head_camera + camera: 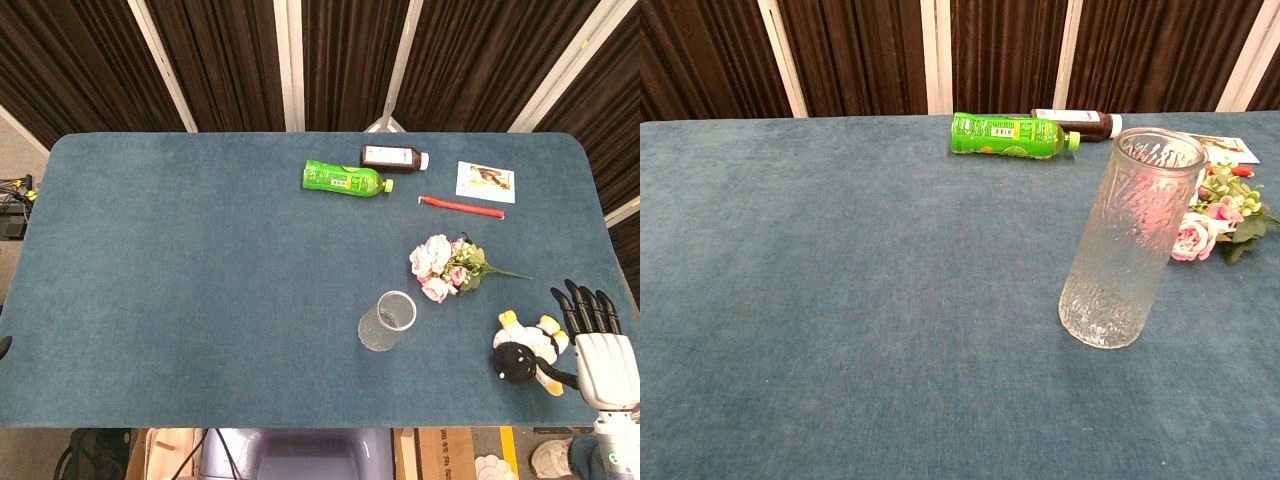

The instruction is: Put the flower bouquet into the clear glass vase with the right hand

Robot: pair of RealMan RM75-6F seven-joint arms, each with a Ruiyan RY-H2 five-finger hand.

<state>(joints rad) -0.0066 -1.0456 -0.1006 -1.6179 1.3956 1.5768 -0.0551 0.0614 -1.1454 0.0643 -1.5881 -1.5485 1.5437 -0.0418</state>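
While resting at the table's [180, 260] right edge beside a plush toy [528, 355], right hand [600, 345] flat, fingers [588, 305] straight and slightly apart, holding nothing. Bouquet [447, 267] lying just beyond the upright vase [387, 321], apart from it. Left hand out of sight but for a fingertip at the table's left edge.

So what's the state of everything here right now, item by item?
Glass vase: upright, empty.
Flower bouquet: lying on the table, beside the vase, untouched.
Right hand: open, holding nothing, near the table's edge.
Left hand: only a fingertip in view, at the table's left edge.
Green bottle: on its side, capped.
Brown bottle: on its side, capped.
Plush toy: lying next to the right hand.
Red stick: lying flat.
Card: lying flat.
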